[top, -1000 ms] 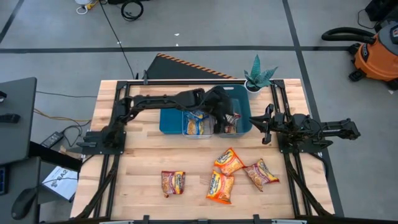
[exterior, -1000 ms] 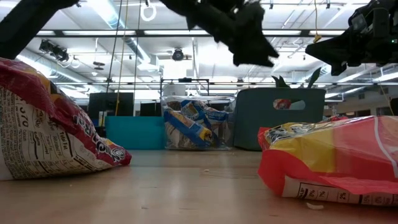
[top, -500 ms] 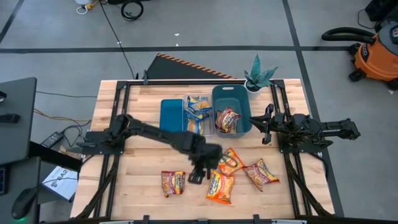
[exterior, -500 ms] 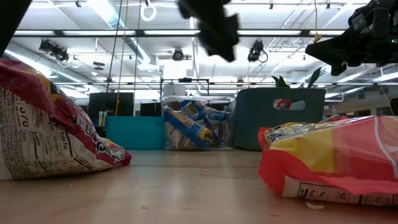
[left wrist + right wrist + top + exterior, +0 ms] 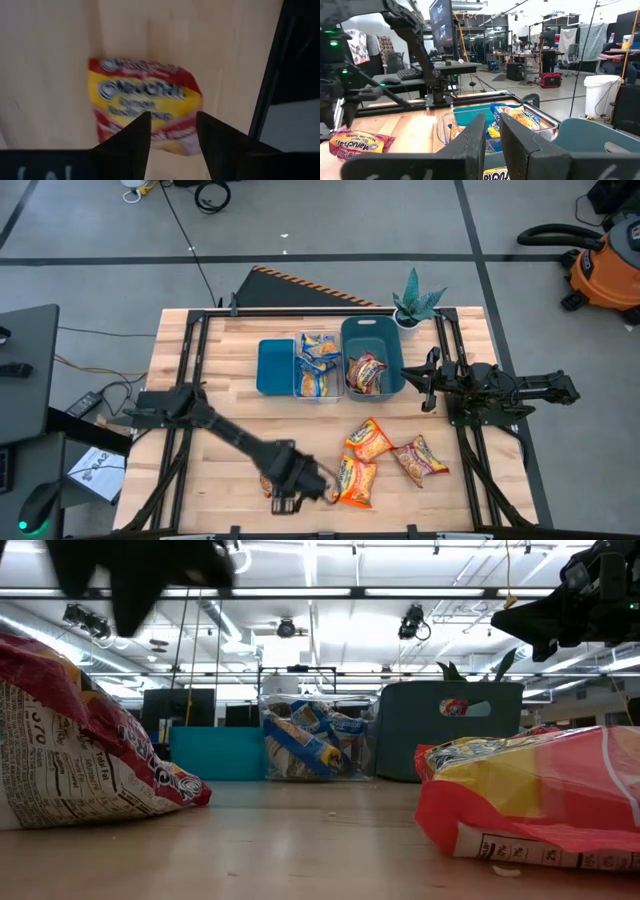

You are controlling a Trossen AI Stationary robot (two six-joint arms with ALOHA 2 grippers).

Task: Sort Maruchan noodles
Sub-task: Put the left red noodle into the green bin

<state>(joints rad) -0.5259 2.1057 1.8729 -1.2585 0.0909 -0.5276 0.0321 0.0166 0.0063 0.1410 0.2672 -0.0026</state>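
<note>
A red-and-yellow Maruchan packet [image 5: 268, 473] lies flat on the table near its near edge. It also shows in the left wrist view [image 5: 145, 102] and the low view [image 5: 80, 740]. My left gripper [image 5: 292, 485] hovers over it, open, a finger on either side [image 5: 172, 132], not touching. Two orange packets [image 5: 368, 438] and a maroon-and-yellow one lie to its right. Blue-and-yellow packets fill a clear bin [image 5: 318, 365]. A maroon packet [image 5: 366, 372] lies in a teal bin [image 5: 392, 340]. My right gripper [image 5: 425, 380] waits right of the teal bin, fingers slightly apart [image 5: 492, 135].
A flat teal bin [image 5: 276, 366] stands left of the clear bin. A potted plant [image 5: 415, 302] stands at the far right corner. Black frame rails [image 5: 190, 380] run along both table sides. Bare wood lies between the bins and the loose packets.
My left gripper has swung from over the teal bin at the far side toward the table's near edge and left, and now hangs over the red-and-yellow packet. The packets on the table have not moved.
</note>
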